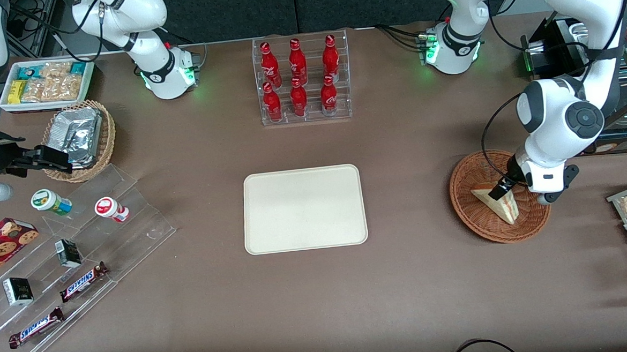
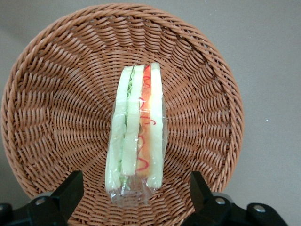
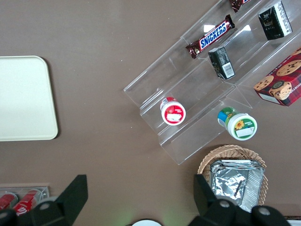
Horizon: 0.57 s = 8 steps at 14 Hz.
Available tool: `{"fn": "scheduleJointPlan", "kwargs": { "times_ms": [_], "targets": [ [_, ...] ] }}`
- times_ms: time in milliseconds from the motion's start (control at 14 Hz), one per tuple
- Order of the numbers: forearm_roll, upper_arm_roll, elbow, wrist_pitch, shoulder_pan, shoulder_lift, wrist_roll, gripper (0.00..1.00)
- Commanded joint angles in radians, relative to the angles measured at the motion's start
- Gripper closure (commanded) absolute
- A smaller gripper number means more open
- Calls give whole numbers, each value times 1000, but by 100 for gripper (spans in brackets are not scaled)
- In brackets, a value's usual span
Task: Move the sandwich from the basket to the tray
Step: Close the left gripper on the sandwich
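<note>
one gripper [image 2: 134,195] spread wide, poised above sandwich [image 2: 136,136], basket [image 2: 56,84]

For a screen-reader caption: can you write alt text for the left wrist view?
A wrapped sandwich stands on edge in a round wicker basket, its red-orange and green filling facing the camera. The open gripper hovers just above it, one finger on either side. Plain brown table surrounds the basket.

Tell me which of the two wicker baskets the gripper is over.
The wide, reddish-brown basket holding the sandwich: the gripper is open above it. The smaller, lighter basket holds foil packets and lies toward the parked arm's end.
</note>
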Motion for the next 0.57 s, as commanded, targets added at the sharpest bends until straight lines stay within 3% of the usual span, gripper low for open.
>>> {"fn": "scheduleJointPlan", "kwargs": {
  "times_ms": [0, 357, 500],
  "targets": [
    [2, 2, -12, 50, -11, 36, -12, 0],
    [14, 4, -11, 57, -17, 62, -9, 2],
    [25, 5, -11, 55, -17, 60, -10, 15]
  ]
}}
